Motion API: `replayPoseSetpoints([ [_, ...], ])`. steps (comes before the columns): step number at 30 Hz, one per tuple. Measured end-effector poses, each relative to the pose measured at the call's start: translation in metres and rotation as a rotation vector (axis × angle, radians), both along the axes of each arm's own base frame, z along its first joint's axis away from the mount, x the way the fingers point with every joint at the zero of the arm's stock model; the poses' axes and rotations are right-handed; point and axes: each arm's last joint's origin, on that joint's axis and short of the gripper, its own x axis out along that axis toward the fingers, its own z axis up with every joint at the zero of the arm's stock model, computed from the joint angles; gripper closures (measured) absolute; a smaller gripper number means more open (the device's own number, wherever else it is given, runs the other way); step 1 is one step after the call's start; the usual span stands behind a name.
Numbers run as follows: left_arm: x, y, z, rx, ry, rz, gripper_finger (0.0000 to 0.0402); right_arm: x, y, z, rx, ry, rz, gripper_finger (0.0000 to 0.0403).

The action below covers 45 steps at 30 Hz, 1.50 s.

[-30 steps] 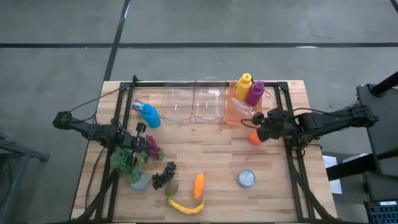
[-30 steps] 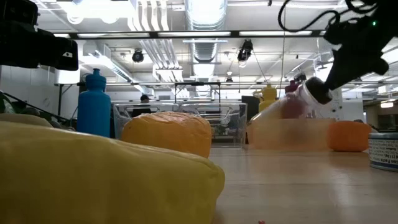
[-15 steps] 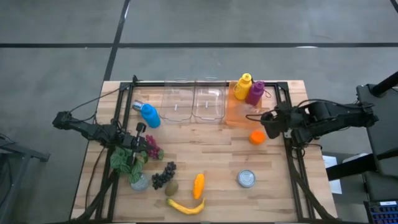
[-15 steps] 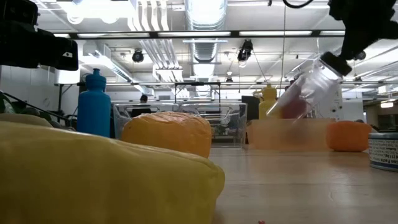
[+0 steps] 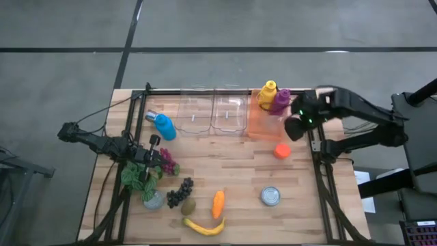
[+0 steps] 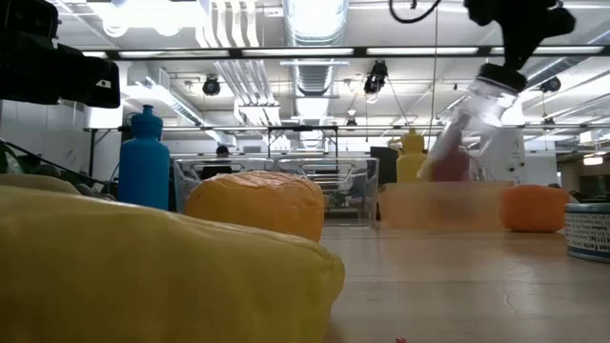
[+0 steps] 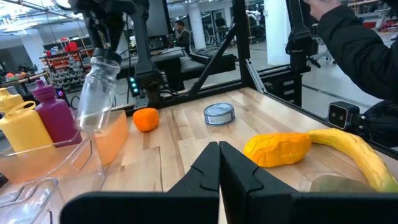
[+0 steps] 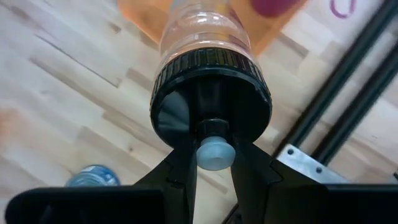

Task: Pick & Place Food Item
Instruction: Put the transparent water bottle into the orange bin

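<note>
My right gripper is shut on a clear plastic bottle with a black cap, high over the translucent orange bin at the table's far right. The bottle also shows in the left wrist view. An orange lies on the table next to the bin. A carrot, a banana, a kiwi and dark grapes lie near the front edge. My left gripper rests shut at the table's left, holding nothing. My right gripper pinches the pale spout on top of the bottle's black cap between its two fingers. The fingers come from above, pointing steeply down. The bottle hangs below them, tilted, with its bottom end over the orange bin.
A yellow bottle and a purple bottle stand in the orange bin. Two clear bins sit at the far middle, a blue bottle left of them. A tin can is front right, a plant front left.
My right gripper has risen and gone toward the table's far edge, tipping to point more steeply down. The clear bottle has come up with it, from slanting low in the orange bin to hanging nearer upright above it.
</note>
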Motion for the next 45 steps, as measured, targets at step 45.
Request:
replayPoseSetpoints([
  [45, 0.000, 0.000, 0.000, 0.000, 0.000, 0.000, 0.0400, -0.006, -0.063, 0.022, 0.221, -0.182, -0.062, 0.0334],
])
